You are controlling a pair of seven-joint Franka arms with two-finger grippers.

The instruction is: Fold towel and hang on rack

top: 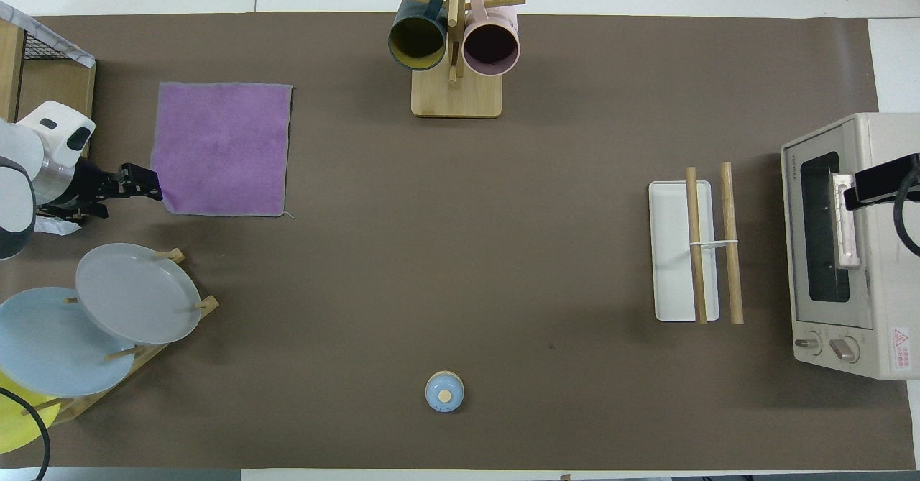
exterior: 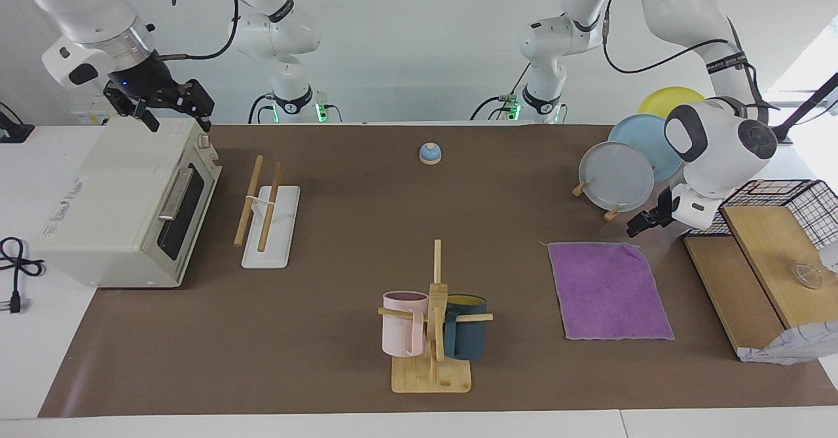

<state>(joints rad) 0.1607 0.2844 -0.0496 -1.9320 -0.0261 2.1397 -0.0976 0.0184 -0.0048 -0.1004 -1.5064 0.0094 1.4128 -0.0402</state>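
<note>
The towel [exterior: 609, 291] [top: 223, 149] lies flat and unfolded on the brown mat, purple face up, toward the left arm's end of the table. My left gripper [exterior: 640, 226] [top: 151, 185] is low and open, just beside the towel's corner nearest the robots, with nothing between its fingers. The rack [exterior: 270, 222] [top: 672, 251], two light-wood rods over a white base, stands bare toward the right arm's end. My right gripper [exterior: 180, 118] [top: 862, 190] waits open and empty above the toaster oven.
A toaster oven [exterior: 124, 209] [top: 848, 244] stands beside the rack. A bamboo mug stand [exterior: 432, 320] [top: 454, 42] holds a pink and a teal mug. A plate stand [exterior: 619, 176] [top: 136, 294], a blue bell [exterior: 430, 153] [top: 444, 391] and a wire basket [exterior: 785, 215] are also here.
</note>
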